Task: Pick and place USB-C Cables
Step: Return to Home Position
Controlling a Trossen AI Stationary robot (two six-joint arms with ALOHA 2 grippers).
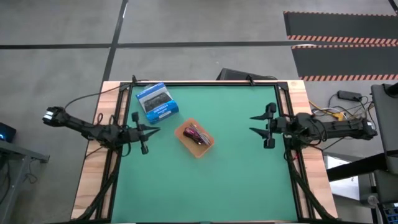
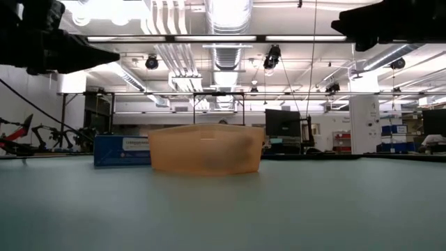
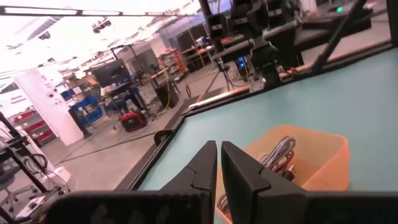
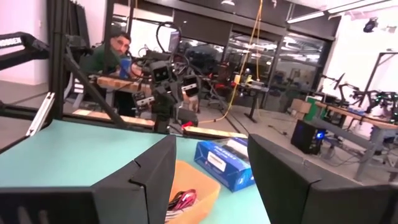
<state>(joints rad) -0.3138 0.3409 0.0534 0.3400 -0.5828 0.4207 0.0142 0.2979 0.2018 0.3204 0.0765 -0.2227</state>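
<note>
Found cables point(image 1: 196, 133) bundled inside orange tray point(image 1: 181, 138), near table centre. Logged left gripper point(image 1: 151, 130) at tray's 9 o'clock, fingers pressed together, holding nothing; right gripper point(image 1: 254, 124) at 3 o'clock, well apart, fingers spread, holding nothing. Judged light, limp, springy; best pinched across bundle middle, away from plug ends.

Green table point(image 1: 236, 180): orange tray point(image 1: 180, 132), blue box point(image 1: 157, 102).

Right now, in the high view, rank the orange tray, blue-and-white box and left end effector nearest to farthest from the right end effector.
From the right end effector:
1. orange tray, mid-table.
2 and 3. blue-and-white box, far-left corner, and left end effector, left side: too close to call.
</note>
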